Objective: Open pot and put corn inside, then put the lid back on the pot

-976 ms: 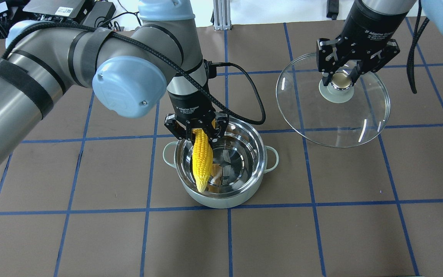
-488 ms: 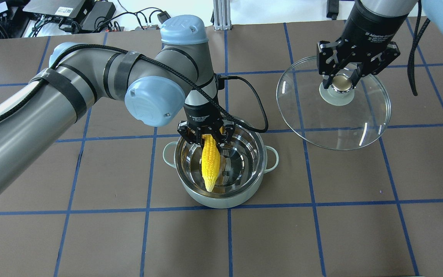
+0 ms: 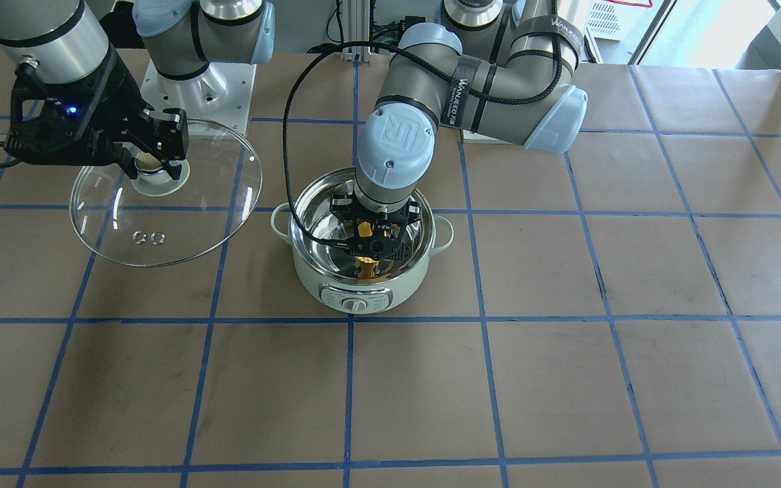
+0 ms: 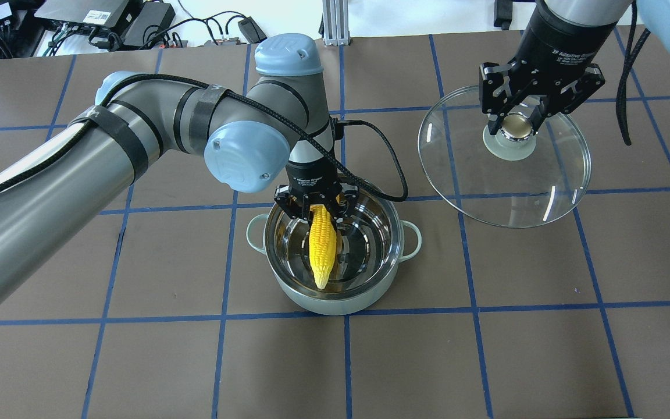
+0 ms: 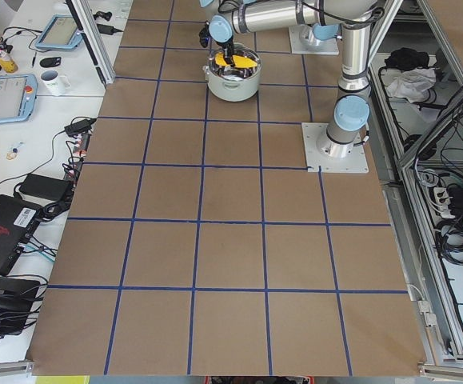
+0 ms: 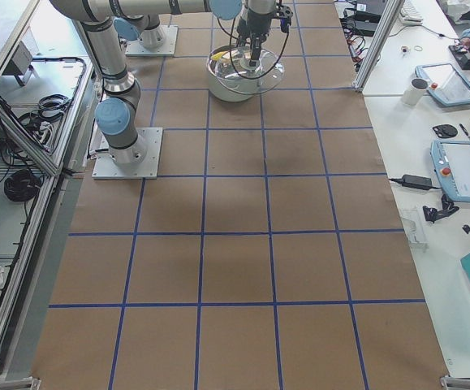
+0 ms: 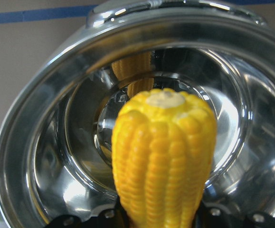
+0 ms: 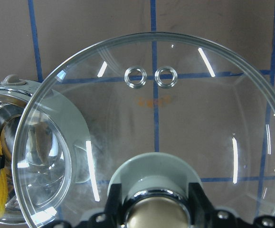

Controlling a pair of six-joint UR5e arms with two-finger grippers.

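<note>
Left hand [image 4: 317, 210] has sunk into pot [image 4: 335, 305], clamping corn [image 4: 321, 253] (axis nearly level); right hand [image 4: 515, 125] grips lid [image 4: 544, 186].

Robotics lab: taped-grid table [image 4: 154, 361], teach pendants [image 6: 464, 171].

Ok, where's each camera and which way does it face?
Front-facing: table's far side, looking back; left arm on view's right.
Overhead: behind the shoulders, looking down; right arm on right, corn centre.
Exterior left: table's end; left arm nearer.
Exterior right: opposite end; right arm nearer.
Left wrist: over corn into pot; jaws below.
Right wrist: over lid toward table; jaws below.
Shared: both wrists see the pot.
</note>
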